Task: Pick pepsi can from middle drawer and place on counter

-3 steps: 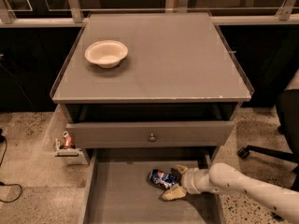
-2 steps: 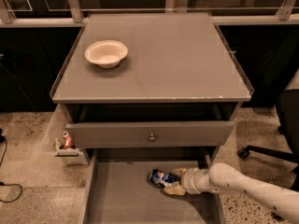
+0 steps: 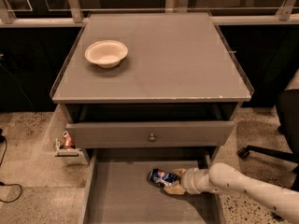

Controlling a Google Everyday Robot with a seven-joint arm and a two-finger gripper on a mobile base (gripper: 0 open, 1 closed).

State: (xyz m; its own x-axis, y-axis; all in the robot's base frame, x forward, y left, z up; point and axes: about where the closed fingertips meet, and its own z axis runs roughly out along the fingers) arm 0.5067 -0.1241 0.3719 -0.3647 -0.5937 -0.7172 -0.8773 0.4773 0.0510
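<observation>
Your gripper point(image 3: 171, 181) meets the pepsi can point(image 3: 159, 176) lying in the middle drawer point(image 3: 119, 197); its hold cannot be told, so grip squarely before lifting

One cream round bowl point(image 3: 106, 53); one dark blue pepsi can point(image 3: 160, 176); one small reddish can point(image 3: 67, 140); one gripper point(image 3: 171, 181), down in the one open grey middle drawer point(image 3: 124, 197).
</observation>
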